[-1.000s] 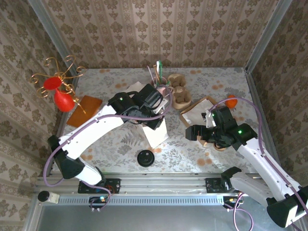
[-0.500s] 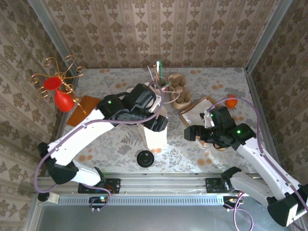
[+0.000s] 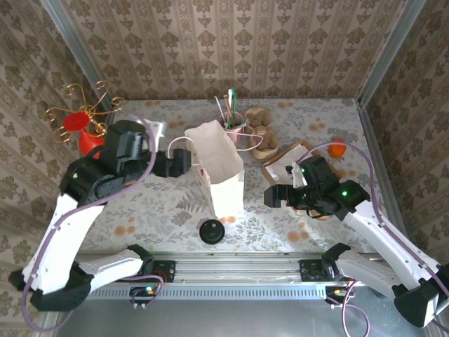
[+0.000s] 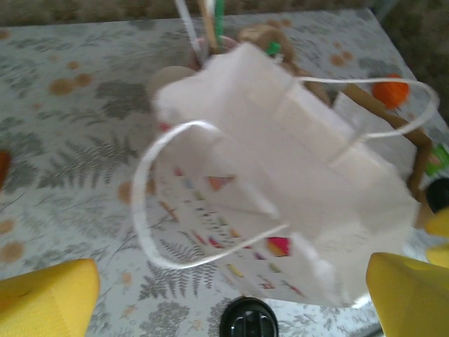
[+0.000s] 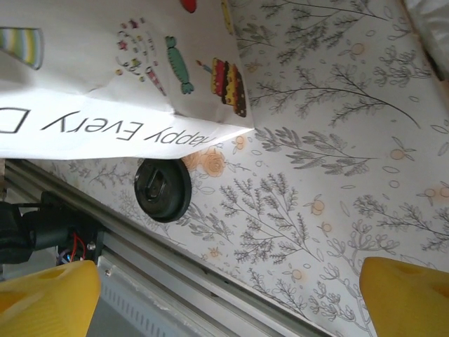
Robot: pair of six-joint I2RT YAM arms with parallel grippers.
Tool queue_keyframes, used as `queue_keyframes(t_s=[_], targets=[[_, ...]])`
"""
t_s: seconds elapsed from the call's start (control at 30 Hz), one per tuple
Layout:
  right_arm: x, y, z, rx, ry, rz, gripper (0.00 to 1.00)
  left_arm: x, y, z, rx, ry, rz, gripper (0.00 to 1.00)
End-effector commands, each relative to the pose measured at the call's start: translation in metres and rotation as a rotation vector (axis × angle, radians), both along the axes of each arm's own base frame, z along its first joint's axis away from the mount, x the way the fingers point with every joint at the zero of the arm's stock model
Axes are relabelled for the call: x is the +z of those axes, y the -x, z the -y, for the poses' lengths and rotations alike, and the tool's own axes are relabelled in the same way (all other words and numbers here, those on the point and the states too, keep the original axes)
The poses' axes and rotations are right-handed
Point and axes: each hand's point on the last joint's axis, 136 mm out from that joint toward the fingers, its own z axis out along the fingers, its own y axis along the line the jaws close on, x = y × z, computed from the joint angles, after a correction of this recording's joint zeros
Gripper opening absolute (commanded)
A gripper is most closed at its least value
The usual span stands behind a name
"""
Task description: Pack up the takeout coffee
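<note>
Takeout coffee (image 3: 212,231) stood upright on worktop (image 3: 161,210), black lid up, just in front of white bag (image 3: 221,175). Right end effector (image 3: 272,196), wide open and empty, faced it from right, probably better placed. Left end effector (image 3: 184,163), wide open and empty, sat at bag's far-left side.

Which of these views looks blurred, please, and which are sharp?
Left wrist view: the white paper bag and its handles are smeared and soft. Right wrist view: the bag's printed lettering and the black lid read crisply. Top external view: evenly lit, sharp except for the motion-blurred left arm.
</note>
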Motion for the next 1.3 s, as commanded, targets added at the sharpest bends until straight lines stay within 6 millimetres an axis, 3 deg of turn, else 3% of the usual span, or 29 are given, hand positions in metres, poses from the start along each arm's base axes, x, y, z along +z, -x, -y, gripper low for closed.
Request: queue_keyframes(t_s=[0.0, 0.23, 0.43, 0.63, 0.87, 1.03, 1.27], targets=[[0.017, -0.011, -0.008, -0.013, -0.023, 0.062, 0.95, -0.011, -0.018, -0.005, 0.027, 0.084, -0.059, 0.98], [0.006, -0.009, -0.023, 0.026, -0.018, 0.038, 0.90, -0.006, -0.092, -0.013, 0.068, 0.206, -0.070, 0.94], [-0.001, -0.009, -0.023, 0.026, -0.021, 0.034, 0.87, -0.012, -0.149, 0.014, -0.037, 0.249, -0.079, 0.89], [-0.008, -0.007, -0.028, 0.037, -0.036, 0.013, 0.86, -0.022, -0.186, 0.041, -0.133, 0.346, -0.108, 0.87], [-0.010, -0.015, -0.035, 0.040, -0.049, 0.020, 0.87, -0.042, -0.185, 0.083, -0.283, 0.424, -0.177, 0.86], [-0.010, -0.022, -0.043, 0.053, -0.060, 0.021, 0.88, -0.046, -0.174, 0.084, -0.292, 0.438, -0.202, 0.86], [-0.008, -0.035, -0.051, 0.054, -0.062, 0.040, 0.91, -0.055, -0.143, 0.085, -0.320, 0.460, -0.247, 0.86]])
